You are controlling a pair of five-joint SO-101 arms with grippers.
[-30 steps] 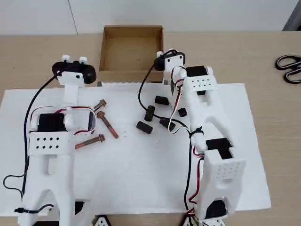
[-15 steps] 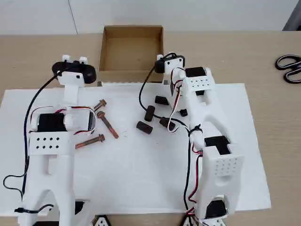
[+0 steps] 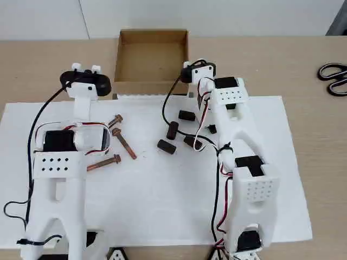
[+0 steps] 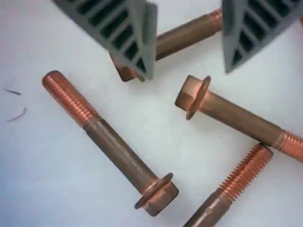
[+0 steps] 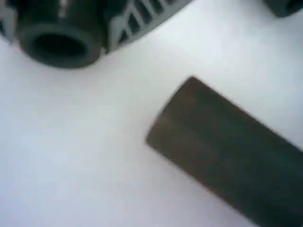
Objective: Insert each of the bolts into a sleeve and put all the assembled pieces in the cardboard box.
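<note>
Several copper bolts lie on the white sheet (image 3: pixel 152 200) under my left arm (image 3: pixel 76 138); three appear from above (image 3: pixel 115 119) (image 3: pixel 124 143) (image 3: pixel 103 162). My left gripper (image 4: pixel 189 42) hangs open just above them, one bolt (image 4: pixel 184 35) running between its grey fingers (image 4: pixel 128 38) and a long bolt (image 4: pixel 106 142) lying beside. My right gripper (image 5: pixel 59 26) is shut on a dark sleeve (image 5: pixel 59 47), held just above the sheet. Another sleeve (image 5: pixel 227 156) lies close below it. Loose sleeves (image 3: pixel 187 115) (image 3: pixel 172 130) (image 3: pixel 166 146) lie left of my right arm (image 3: pixel 230 103). The cardboard box (image 3: pixel 152 59) stands at the back.
Scissors (image 3: pixel 333 77) lie on the wooden table at the far right. Black cables (image 3: pixel 165 105) from the right arm loop over the sleeves. The sheet's front middle has free room.
My right arm has shifted slightly, its wrist drifting a little to the right and toward me. The left arm and the bolts have stayed put.
</note>
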